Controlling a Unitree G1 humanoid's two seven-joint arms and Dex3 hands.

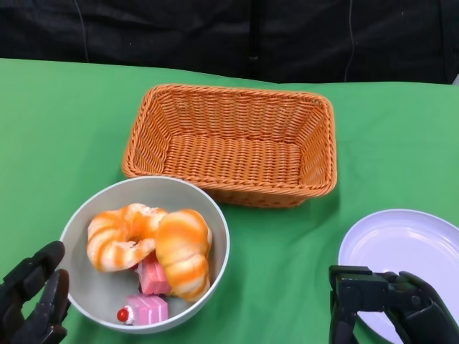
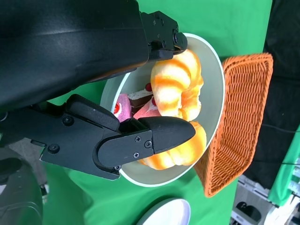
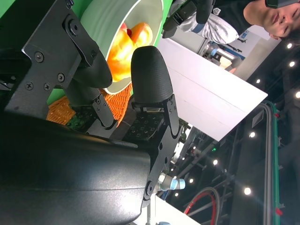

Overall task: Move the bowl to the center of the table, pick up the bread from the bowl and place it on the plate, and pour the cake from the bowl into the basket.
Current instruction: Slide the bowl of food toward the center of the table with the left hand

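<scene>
Hovering at the near left edge of the green table (image 1: 64, 129), my left hand (image 1: 32, 297) is sitting just beside the grey bowl (image 1: 93, 287), fingers spread apart and grasping nothing; from the head view I cannot tell whether any fingertip is touching the rim. The left wrist view is showing my fingers (image 2: 159, 133) reaching over the bowl's near rim, with the food lying beyond them. My right hand (image 1: 391, 304) is resting at the near right, its fingers closed and holding nothing, lying over the near edge of the white plate (image 1: 409, 240); whether it is touching the plate I cannot tell.

The bowl is sitting toward the near left of the table, just in front of the orange wicker basket (image 1: 233, 143), their rims close together or touching. Inside the bowl the bread (image 1: 154, 244), two orange-striped croissant-like pieces, is lying side by side across the middle, and the pink cake (image 1: 147, 308) pieces are lying under and in front of it, one carrying a small red ball at its end. The basket is standing at the middle of the table, and the plate is lying well apart from the bowl at the near right.

A person's face is showing at one corner of the right wrist view. No writing is showing that I can read on any of these things
</scene>
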